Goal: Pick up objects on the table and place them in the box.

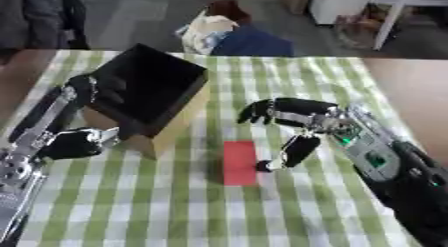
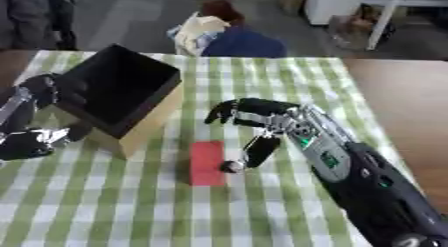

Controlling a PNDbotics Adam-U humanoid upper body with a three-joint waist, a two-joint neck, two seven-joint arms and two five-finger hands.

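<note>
A red block (image 1: 239,162) lies flat on the checked cloth at the middle of the table. My right hand (image 1: 302,118) hovers just right of it and is open. Its fingers (image 1: 261,111) arch forward above the cloth, and its thumb (image 1: 296,150) points down, with the tip at the block's right edge. The box (image 1: 156,91), black inside with tan card walls, stands tilted to the block's upper left. My left hand (image 1: 77,141) is open at the box's left wall, with fingers (image 1: 86,86) hooked over the rim.
The green-and-white checked cloth (image 1: 289,216) covers most of the table, and bare brown tabletop (image 1: 411,86) shows at the right. Bags (image 1: 232,36) and white furniture stand on the floor past the far edge.
</note>
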